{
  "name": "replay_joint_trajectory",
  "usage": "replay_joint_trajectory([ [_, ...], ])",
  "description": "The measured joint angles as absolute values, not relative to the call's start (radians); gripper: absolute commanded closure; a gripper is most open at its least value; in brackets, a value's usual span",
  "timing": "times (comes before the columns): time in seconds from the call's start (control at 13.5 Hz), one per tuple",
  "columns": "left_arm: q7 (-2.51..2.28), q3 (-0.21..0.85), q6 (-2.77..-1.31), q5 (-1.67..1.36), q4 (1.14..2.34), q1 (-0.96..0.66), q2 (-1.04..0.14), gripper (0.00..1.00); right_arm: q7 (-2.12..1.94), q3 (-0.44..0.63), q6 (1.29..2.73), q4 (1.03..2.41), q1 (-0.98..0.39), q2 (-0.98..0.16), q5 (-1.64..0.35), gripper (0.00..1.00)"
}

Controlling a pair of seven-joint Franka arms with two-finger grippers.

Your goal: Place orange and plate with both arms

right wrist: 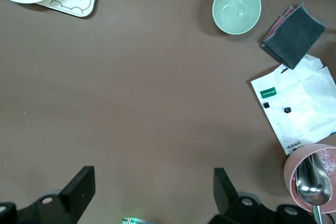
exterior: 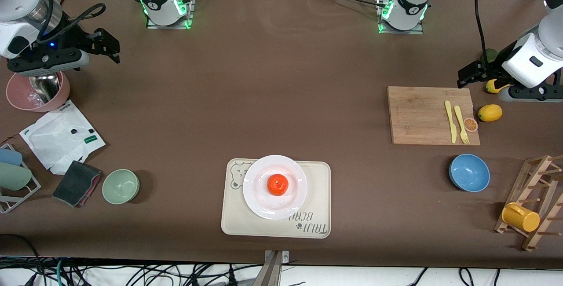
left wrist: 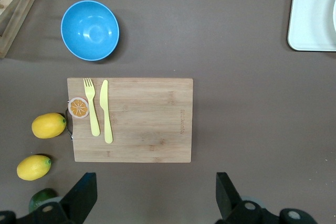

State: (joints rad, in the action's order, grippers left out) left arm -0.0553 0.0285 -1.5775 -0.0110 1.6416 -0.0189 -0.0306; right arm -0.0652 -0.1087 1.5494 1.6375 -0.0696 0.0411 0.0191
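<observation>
Orange (exterior: 277, 184) on plate (exterior: 259, 204) — both end effectors raised, jaws spread.

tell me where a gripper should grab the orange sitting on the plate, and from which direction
Probably best taken from straight above, fingers closing across the widest part of the orange. It is small, round and sits whole in the middle of the white plate, whose wide rim would likely block a low sideways approach. Both the left gripper and right gripper are open and away from it.
</observation>
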Motion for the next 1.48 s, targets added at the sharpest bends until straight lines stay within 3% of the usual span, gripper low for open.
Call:
replay_joint_trajectory([
  [1.48,-0.055,0.028,-1.578,-0.011,1.642,-0.019,-0.031,0.0,-0.052,-0.059,1.55,1.636,-0.069,0.041,-0.019,0.0],
])
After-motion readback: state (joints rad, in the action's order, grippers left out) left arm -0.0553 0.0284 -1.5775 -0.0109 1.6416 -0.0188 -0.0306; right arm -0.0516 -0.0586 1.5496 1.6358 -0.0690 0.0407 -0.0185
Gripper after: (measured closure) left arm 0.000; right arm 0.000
